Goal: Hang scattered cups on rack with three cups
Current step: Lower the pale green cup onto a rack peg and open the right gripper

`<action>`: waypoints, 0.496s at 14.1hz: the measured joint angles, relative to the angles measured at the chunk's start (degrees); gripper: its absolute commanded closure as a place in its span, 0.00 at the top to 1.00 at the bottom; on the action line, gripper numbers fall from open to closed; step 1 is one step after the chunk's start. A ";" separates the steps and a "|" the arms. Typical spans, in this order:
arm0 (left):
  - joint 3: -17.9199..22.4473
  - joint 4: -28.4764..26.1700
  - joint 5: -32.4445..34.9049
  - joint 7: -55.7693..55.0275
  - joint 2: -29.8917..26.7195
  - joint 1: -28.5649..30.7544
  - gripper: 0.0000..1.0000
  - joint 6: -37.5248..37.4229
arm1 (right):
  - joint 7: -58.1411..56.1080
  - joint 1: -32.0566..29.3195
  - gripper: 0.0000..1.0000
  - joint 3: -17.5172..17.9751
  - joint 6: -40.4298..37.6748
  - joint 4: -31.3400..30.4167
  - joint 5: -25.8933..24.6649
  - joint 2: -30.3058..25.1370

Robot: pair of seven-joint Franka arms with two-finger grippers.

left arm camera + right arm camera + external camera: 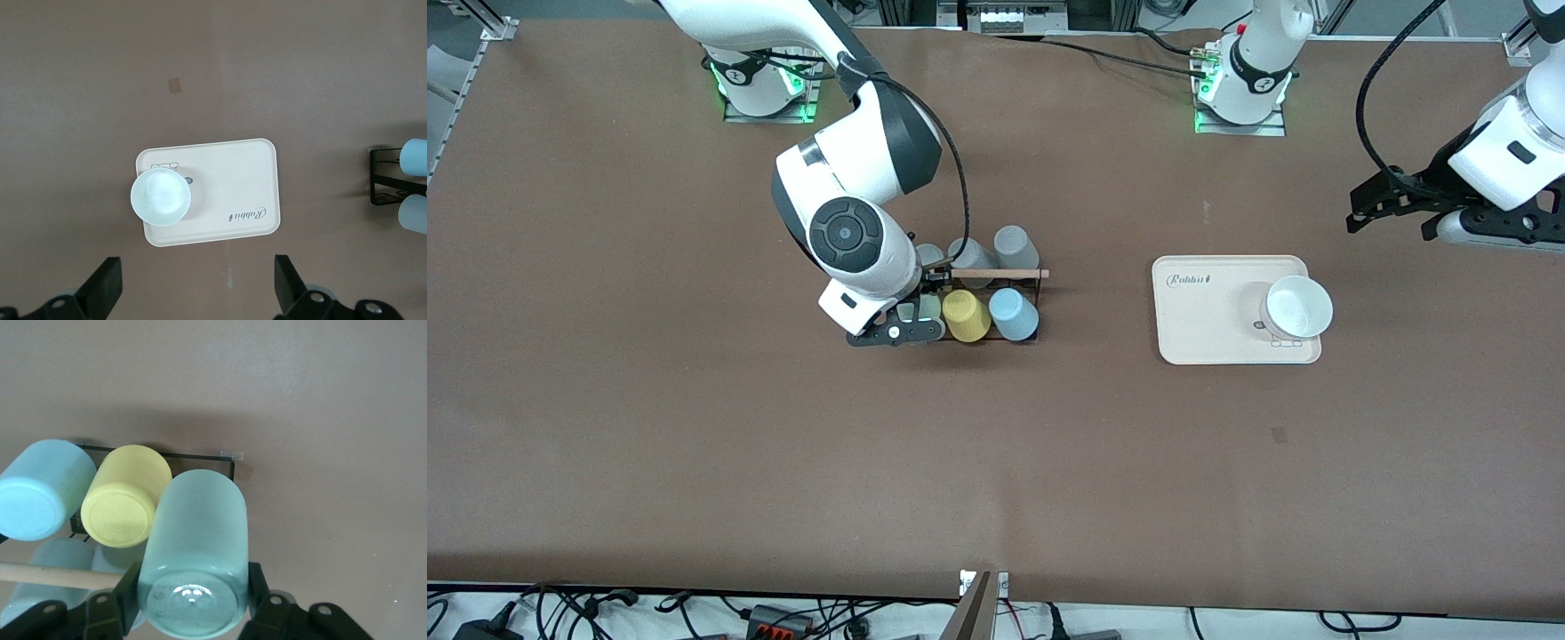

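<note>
**Mint cup held at the rack's end peg**

Front view: The rack is seen at centre frame, with a wooden rod across its top. In its lower row a yellow cup and the blue cup are hung side by side; grey cups are seen in the upper row. The right gripper is placed at the rack's end beside the yellow cup, and the mint cup is largely hidden by the wrist. The left gripper is parked at the right edge of the frame, waiting. A tray with a white bowl is seen right of centre.

Left wrist view: Only the tray, the bowl and the rack's end with two pale cups are shown; the left fingers are spread wide and nothing is held.

Right wrist view: The mint cup fills the lower centre, clamped across its body near the base by the closed right fingers. The cup is judged light, stiff and smooth, so slipping is possible; a grip across the middle of the wall seems best. The peg under it cannot be made out, so whether it is seated is unclear.
</note>
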 measured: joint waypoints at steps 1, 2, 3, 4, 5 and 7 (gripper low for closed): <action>0.00 0.00 0.00 0.00 0.00 0.00 1.00 0.00 | 0.00 0.00 0.30 0.00 -0.05 0.00 0.02 0.09; 0.00 0.00 0.00 0.00 0.00 0.00 1.00 0.00 | 0.00 0.00 0.30 0.00 -0.09 0.00 0.03 0.23; 0.00 0.00 0.00 0.00 0.00 0.00 1.00 0.00 | 0.00 0.02 0.30 0.00 -0.10 0.00 0.04 0.46; 0.00 0.00 0.00 0.00 0.00 0.00 1.00 0.00 | 0.00 0.02 0.30 0.00 -0.10 -0.01 0.04 0.76; 0.00 0.00 0.00 0.00 0.00 0.00 1.00 0.00 | 0.00 0.02 0.30 0.00 -0.09 -0.01 0.04 1.08; 0.00 0.00 0.00 0.00 0.00 0.00 1.00 0.00 | 0.01 0.02 0.30 0.00 -0.06 -0.01 0.04 1.72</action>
